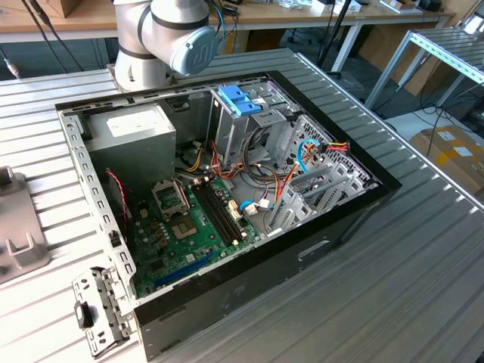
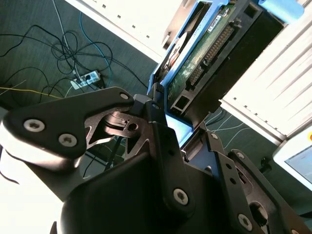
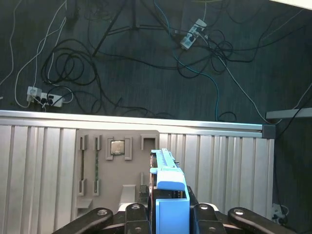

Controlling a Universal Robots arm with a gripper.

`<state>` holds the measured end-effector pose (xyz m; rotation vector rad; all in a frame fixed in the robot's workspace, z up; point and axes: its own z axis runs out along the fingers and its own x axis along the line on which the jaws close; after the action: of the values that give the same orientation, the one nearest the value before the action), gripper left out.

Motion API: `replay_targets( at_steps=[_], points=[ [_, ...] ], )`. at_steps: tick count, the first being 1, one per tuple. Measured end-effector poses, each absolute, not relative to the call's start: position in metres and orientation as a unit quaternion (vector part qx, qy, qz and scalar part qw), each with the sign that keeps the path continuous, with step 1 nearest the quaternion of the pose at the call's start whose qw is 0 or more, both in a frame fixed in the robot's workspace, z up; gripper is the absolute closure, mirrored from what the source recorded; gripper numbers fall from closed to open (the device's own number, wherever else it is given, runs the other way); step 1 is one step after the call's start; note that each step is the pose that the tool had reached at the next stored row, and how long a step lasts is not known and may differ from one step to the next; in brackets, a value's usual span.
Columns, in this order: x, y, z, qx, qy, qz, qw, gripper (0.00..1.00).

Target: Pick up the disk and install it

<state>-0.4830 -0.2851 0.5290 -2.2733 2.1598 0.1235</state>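
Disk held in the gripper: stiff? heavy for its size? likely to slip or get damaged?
Likely stiff: the disk is a thick flat slab, no sag visible in the second wrist view. Probably dense for its size, being a boxy dark body. The gripper clamps smooth blue carrier plastic, which may slip; the bare circuit board looks knock-sensitive.

There is one open computer case (image 1: 302, 257), one robot arm (image 1: 162, 34), one grey power box (image 1: 140, 125), one green board (image 1: 178, 246) and one light-blue bracket (image 1: 239, 100) with two raised strips. There is one gripper (image 3: 169, 207) and one disk (image 3: 170, 180). There is one small chip (image 3: 117, 146), one cardboard box (image 1: 454, 155) and one loose metal plate (image 1: 98, 310).
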Motion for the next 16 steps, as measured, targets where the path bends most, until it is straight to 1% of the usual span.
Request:
replay_targets(
  at_steps=[16],
  points=[
    [-0.483,-0.285,0.542,-0.724,0.688,0.039,0.002,0.63]
  ],
)
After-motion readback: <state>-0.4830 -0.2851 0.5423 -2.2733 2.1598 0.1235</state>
